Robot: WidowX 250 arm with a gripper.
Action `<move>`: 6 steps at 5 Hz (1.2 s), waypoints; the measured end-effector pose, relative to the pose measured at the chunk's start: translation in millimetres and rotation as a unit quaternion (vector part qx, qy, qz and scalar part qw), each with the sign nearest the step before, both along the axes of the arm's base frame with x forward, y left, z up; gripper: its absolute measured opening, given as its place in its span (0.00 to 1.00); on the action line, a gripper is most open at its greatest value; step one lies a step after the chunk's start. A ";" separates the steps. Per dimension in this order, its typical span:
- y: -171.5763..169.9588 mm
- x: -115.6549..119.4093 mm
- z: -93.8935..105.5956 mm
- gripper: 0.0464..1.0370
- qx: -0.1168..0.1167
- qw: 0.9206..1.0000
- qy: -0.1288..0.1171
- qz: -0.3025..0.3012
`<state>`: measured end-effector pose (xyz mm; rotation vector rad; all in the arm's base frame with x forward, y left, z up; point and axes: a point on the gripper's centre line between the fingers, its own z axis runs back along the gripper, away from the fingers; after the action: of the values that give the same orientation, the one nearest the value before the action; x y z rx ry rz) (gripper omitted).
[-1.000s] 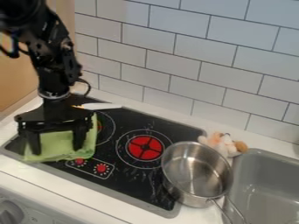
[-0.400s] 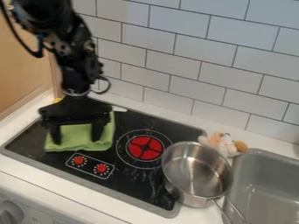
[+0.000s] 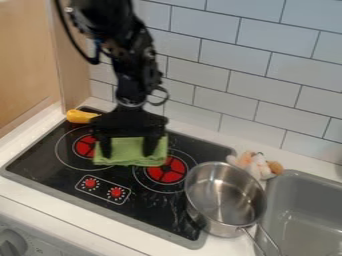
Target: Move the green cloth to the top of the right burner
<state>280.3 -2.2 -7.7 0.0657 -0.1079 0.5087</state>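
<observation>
Gripper (image 3: 128, 154), black, one: fingers spread wide, green cloth (image 3: 132, 146) behind and between; whether gripped, impossible to tell. Cloth, one: seen across parts of left burner (image 3: 85, 147) and right burner (image 3: 167, 170), nearer cooktop's (image 3: 157, 212) back edge than front.

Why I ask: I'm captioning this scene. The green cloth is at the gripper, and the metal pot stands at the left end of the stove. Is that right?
Not quite: the metal pot stands at the right end of the stove, as the camera view shows. The green cloth is at the gripper.
</observation>
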 end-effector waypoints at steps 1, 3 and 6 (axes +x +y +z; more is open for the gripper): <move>-21.1 12.3 -1.6 0.96 0.000 1.000 -0.005 -0.031; -45.9 25.9 -2.5 0.96 0.000 0.998 -0.009 -0.059; -44.9 9.4 3.4 0.96 -0.003 0.999 0.001 -0.039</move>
<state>289.6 -47.1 -4.3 0.0556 -0.1061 0.4309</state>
